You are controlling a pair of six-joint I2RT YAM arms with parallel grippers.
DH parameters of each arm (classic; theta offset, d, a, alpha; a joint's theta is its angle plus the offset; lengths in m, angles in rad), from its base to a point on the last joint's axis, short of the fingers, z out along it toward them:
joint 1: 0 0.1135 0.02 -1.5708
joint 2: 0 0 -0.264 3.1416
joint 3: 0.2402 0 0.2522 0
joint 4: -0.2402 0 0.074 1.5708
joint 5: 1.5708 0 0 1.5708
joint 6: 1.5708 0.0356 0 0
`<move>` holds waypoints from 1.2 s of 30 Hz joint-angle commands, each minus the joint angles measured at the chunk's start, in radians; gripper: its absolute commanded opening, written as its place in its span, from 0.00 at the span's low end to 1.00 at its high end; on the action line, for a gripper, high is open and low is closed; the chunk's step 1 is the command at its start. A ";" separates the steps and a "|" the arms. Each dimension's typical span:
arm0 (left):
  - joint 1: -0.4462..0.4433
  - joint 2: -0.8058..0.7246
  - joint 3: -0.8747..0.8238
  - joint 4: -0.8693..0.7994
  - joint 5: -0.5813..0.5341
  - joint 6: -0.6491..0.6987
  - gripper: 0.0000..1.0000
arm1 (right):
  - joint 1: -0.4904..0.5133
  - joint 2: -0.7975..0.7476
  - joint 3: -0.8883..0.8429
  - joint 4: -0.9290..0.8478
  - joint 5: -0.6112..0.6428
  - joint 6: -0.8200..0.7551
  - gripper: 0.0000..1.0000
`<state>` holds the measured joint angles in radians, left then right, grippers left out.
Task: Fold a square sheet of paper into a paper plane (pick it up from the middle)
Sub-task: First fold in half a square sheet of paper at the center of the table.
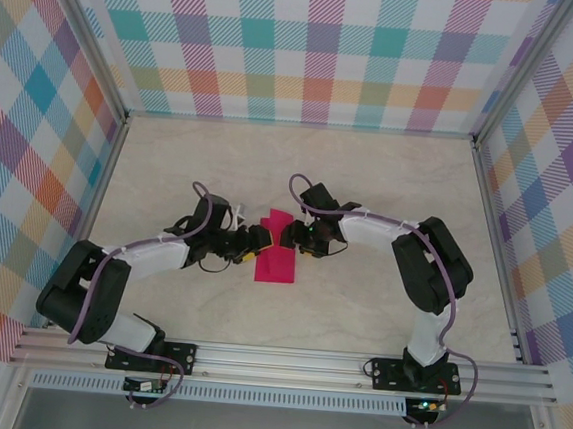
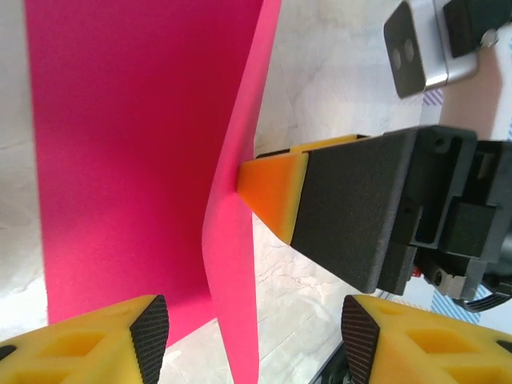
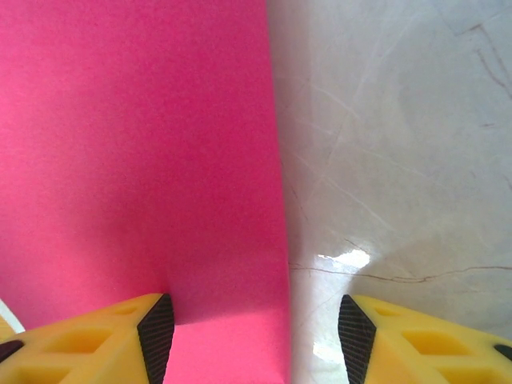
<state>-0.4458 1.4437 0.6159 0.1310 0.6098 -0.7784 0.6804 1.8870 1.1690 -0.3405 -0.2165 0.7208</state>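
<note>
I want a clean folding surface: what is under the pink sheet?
The marbled table runs up to the edge of the square sheet of paper and likely continues beneath. Whatever lies directly under the sheet is covered and cannot be seen.

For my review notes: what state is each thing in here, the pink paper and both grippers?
square sheet of paper: bent along a fold, part of it raised off the table, not yet a plane.
left gripper: open, jaws on either side of the paper's raised edge.
right gripper: open, the paper's edge between the jaws; one fingertip touches the fold.
</note>
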 commanded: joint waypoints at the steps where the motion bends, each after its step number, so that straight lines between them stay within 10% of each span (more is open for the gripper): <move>1: -0.019 0.026 -0.014 0.061 0.001 -0.020 0.59 | 0.002 -0.050 0.003 0.001 0.002 0.019 0.59; 17: -0.044 0.071 0.031 0.169 0.004 -0.026 0.03 | -0.012 -0.129 -0.024 -0.041 0.061 0.023 0.59; 24: -0.064 0.016 0.085 0.105 0.080 0.054 0.00 | -0.046 -0.207 0.014 -0.195 0.168 0.033 0.59; 36: -0.068 0.007 0.050 0.090 0.051 0.119 0.01 | -0.115 -0.269 -0.094 -0.009 -0.052 0.062 0.59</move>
<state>-0.5037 1.4517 0.6888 0.2382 0.6975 -0.6857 0.5777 1.6447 1.0996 -0.3981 -0.2115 0.7628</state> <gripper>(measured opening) 0.040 0.590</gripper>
